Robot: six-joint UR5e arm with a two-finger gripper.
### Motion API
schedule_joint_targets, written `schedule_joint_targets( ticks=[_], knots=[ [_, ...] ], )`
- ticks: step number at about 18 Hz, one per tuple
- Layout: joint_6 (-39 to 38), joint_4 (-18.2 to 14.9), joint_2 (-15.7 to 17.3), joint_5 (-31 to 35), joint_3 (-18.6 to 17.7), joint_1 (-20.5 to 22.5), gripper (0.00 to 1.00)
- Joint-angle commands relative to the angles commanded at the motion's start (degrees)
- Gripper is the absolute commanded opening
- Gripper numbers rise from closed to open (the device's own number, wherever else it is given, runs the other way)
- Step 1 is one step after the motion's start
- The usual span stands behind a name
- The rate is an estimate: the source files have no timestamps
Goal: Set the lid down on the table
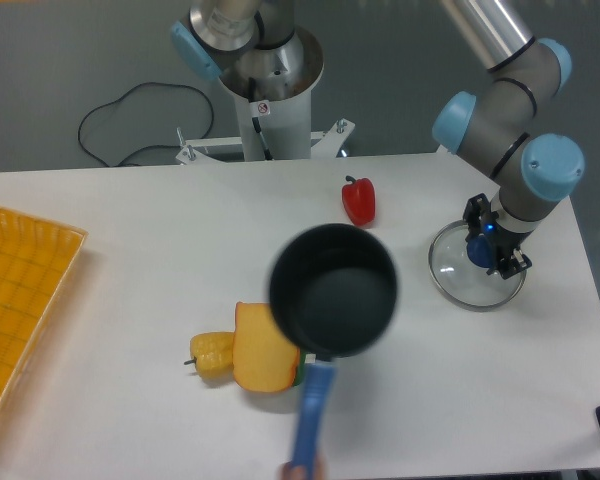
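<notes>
Tray point(20, 300), yellow-orange and gridded, sits at the far left edge of the white table point(130, 210), partly cut off by the frame. Near the table's middle, toward the front, a small yellow piece of toy food point(210, 356) lies touching a tan bread-slice toy point(258, 355), with a sliver of green showing at the slice's right edge. A dark saucepan point(334, 290) with a blue handle point(311, 420) appears blurred and enlarged, overlapping the bread slice in this view; its handle points down toward the front edge, where a bit of a hand point(298, 472) shows at the bottom of the frame. Whether the pan touches the table cannot be told. Behind it, a red bell pepper point(358, 201) stands on the table, apart from everything else. At the right, the lid point(460, 275) lies flat on the table near the right edge, its glass disc and thin metal rim visible, well apart from the pan. The gripper point(492, 248) comes down over the lid's centre, where the blue knob shows between the dark fingers; the jaws sit close around the knob, though whether they press on it cannot be told. The arm's grey and light-blue joints rise up and to the left out of frame. A black cable point(130, 120) loops on the floor behind the table.
</notes>
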Motion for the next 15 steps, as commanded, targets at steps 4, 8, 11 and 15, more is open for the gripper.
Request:
schedule_joint_targets(
  ticks=[4,8,11,15],
  knots=[
    [0.0,-0.1,0.0,0.0,0.0,0.0,0.80],
    [-0.5,-0.2,0.5,-0.3,0.6,0.0,1.00],
    [-0.5,-0.3,2.0,-0.4,1.2,-0.4,1.00],
    [-1.1,-0.6,3.1,-0.5,3.3,-2.1,1.00]
  ],
)
